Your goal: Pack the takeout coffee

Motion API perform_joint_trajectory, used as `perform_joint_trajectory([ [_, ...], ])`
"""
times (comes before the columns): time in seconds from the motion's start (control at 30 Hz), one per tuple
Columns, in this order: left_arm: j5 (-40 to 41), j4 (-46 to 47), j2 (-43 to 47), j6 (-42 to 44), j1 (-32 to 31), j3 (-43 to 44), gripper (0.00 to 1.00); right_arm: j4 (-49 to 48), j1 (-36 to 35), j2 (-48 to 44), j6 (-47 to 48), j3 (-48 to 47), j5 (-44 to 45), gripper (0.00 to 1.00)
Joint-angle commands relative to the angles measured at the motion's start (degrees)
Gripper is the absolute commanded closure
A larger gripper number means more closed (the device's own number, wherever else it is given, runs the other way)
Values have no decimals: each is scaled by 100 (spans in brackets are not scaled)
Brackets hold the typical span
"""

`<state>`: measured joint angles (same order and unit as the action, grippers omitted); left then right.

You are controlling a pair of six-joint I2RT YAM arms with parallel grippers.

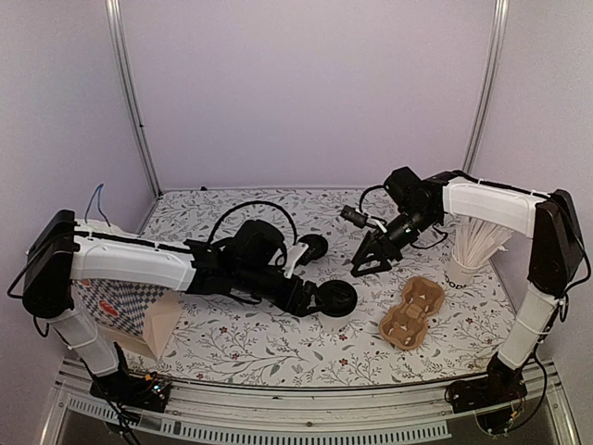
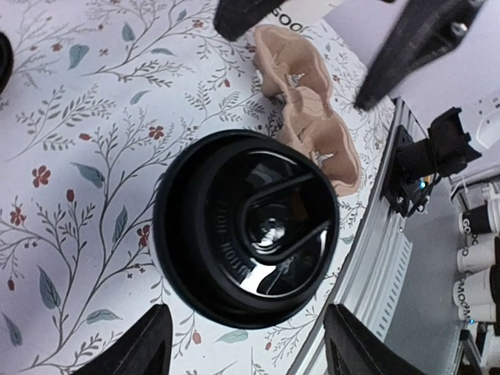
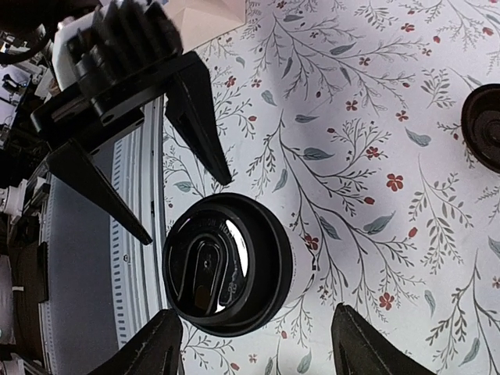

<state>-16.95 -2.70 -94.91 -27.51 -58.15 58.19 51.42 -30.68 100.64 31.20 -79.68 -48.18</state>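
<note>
The table point(image 1: 241, 352), covered in a flowered cloth, carries everything. At its left end, under the left arm, a checked bag point(image 1: 111, 304) stands with a plain tan paper bag point(image 1: 165, 323) just beside it, well apart from the rest. Right of centre lies a brown cardboard cup carrier point(image 1: 414, 312), and behind it, near the right arm, a white cup of long white sticks point(image 1: 463, 271).

The takeout coffee point(image 1: 338, 298) stands upright near the middle of the table, just left of the carrier, its black lid on. The left gripper point(image 2: 248, 312) is spread, one finger at each side of the cup's near edge; whether either touches it I cannot tell. The right gripper point(image 3: 258, 309) is spread wide too, still short of the same cup, behind and to the right of it, with clear space between the two pairs of fingers.

A loose black lid point(image 1: 313, 247) lies behind the coffee.
</note>
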Motion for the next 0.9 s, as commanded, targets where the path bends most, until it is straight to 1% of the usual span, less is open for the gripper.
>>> perform_joint_trajectory([
  [0.0, 388, 288, -63, -990, -7, -246, 32, 144, -384, 414, 253, -144, -93, 31],
  [0.07, 236, 638, -147, -1063, 3, -294, 33, 183, -469, 516, 267, -117, -91, 31],
  [0.13, 220, 728, -225, -1022, -2, -271, 34, 197, -483, 543, 271, -56, -117, 31],
  [0.27, 312, 728, -272, -854, 76, -200, 34, 121, -483, 343, 179, 170, -78, 31],
  [0.4, 337, 674, -340, -694, 290, -115, 35, 137, -483, 130, 104, 374, -82, 31],
  [0.63, 243, 628, -646, -331, 627, 195, 36, 252, -483, -167, 57, 610, -61, 30],
  [0.87, 68, 789, -827, -197, 769, 423, 37, 345, -483, -337, 14, 796, -98, 29],
])
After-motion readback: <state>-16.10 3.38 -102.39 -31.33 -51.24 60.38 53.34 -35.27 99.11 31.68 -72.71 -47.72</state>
